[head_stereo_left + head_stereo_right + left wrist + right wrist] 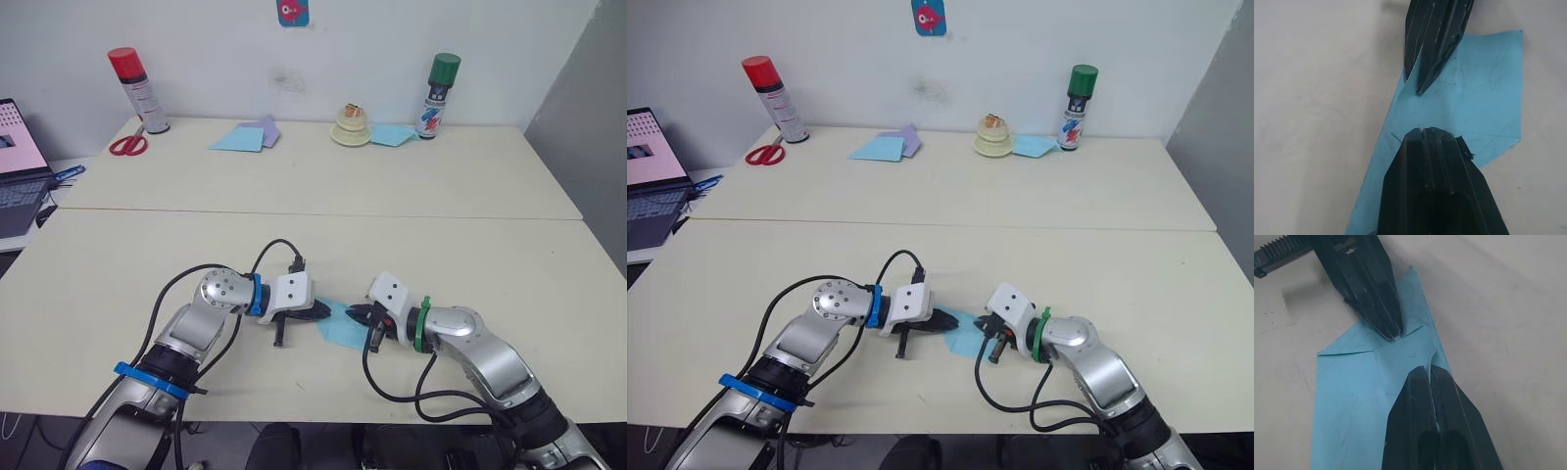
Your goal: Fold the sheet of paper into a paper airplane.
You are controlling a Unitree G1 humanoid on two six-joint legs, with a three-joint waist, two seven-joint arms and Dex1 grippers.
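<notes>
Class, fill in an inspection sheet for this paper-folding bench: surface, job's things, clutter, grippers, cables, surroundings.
Surface: two cream tables pushed together.
Job's things: creased sheet of paper lies near the front edge.
Clutter: two spray cans, scissors, spare paper sheets, a small stacked object.
Grippers: left gripper and right gripper both shut, tips on the paper.
Cables: black cables loop from both wrists.
Surroundings: laptop, white wall.

Red-capped spray can, scissors and green-capped can line the table's far edge.
</notes>
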